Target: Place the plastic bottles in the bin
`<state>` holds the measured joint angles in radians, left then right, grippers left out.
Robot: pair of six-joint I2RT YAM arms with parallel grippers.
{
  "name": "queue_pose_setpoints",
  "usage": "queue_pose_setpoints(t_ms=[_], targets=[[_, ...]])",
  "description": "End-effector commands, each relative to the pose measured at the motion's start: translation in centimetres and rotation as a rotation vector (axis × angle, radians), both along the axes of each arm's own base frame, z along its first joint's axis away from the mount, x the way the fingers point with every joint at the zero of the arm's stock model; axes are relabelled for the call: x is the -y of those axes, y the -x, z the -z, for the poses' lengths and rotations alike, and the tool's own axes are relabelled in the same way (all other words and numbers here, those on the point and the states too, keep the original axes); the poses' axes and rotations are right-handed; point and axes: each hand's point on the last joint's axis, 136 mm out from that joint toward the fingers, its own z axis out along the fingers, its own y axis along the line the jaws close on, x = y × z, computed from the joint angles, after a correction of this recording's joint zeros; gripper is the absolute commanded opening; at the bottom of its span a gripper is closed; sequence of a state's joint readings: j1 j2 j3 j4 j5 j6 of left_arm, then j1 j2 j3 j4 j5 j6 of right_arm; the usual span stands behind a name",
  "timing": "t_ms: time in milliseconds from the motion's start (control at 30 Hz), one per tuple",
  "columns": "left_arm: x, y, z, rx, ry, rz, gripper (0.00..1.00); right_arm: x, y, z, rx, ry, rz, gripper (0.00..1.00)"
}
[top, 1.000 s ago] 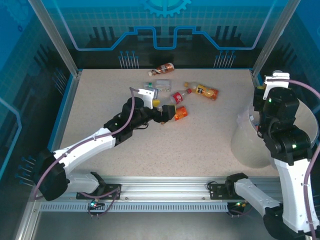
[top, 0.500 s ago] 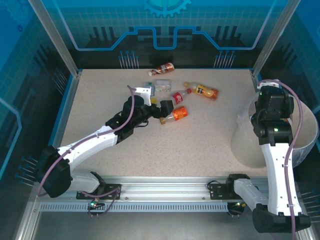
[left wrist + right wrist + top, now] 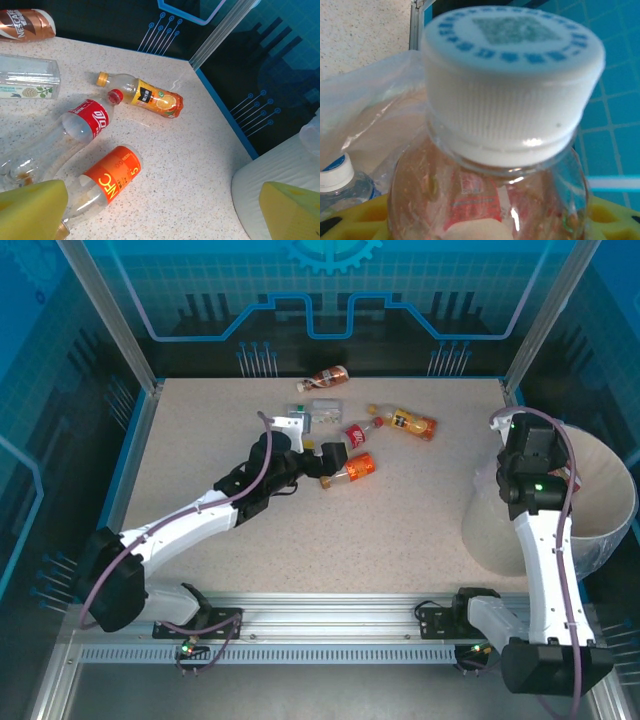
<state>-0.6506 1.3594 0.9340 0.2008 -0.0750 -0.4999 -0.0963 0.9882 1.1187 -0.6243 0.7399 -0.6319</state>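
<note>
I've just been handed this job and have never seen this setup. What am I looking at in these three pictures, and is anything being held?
These are two robot arms bolted at the near edge of a table. The wide picture looks down from above and behind them; the other two come from a camera on each wrist. The left tool is open by the orange-label bottle, holding nothing. Near it lie a red-label bottle, an orange juice bottle, a clear green-label bottle and a brown bottle. The right tool grips a clear white-capped bottle at the bin, the big white tub on the right.
</note>
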Motion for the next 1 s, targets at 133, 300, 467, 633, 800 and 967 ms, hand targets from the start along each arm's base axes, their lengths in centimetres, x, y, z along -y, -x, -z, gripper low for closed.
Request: queue_pose_setpoints(t_ms=[133,300,467,633,800,967], targets=[[-0.5,-0.1,-0.4,-0.008,0.010,-0.020,0.99,2.3,-1.1,-1.6,0.002,0.133,0.007,0.62],[-1.0,0.0,-0.4,-0.007,0.001,-0.031,0.99,2.2,-1.2,-2.1,0.033,0.111,-0.007,0.82],[-1.2,-0.2,0.1,-0.019,0.000,-0.039,0.99,0.3,-0.7,-2.6,0.086,0.035,-0.072,1.00],[-1.3,-0.5,0.2,-0.030,0.007,-0.045,0.99,-1.4,0.5,-3.6,0.092,0.032,-0.103,1.00],[-1.7,-0.7,0.6,-0.049,0.033,-0.068,0.99,-4.6,1.4,-6.3,0.191,-0.037,-0.175,1.00],[-2.3,-0.9,1.1,-0.074,0.077,-0.090,0.99,-10.0,1.3,-9.3,0.375,-0.289,-0.291,1.00]])
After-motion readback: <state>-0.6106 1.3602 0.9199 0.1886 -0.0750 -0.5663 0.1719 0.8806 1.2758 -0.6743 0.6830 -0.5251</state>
